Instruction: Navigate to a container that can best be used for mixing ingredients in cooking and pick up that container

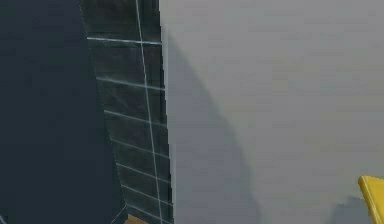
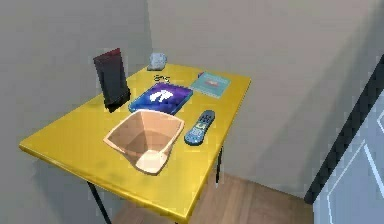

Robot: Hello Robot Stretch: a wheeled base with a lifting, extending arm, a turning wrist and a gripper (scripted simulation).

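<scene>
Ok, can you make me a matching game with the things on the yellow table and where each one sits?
Things:
1. pale pink squarish bowl
2. long dark grey remote control
3. flat teal book
4. dark upright slab

Places on the yellow table, in the arm side view:
A. near the far right corner
B. just right of the bowl
C. closest to the camera
D. standing by the left edge

Pairs: 1-C, 2-B, 3-A, 4-D.
</scene>
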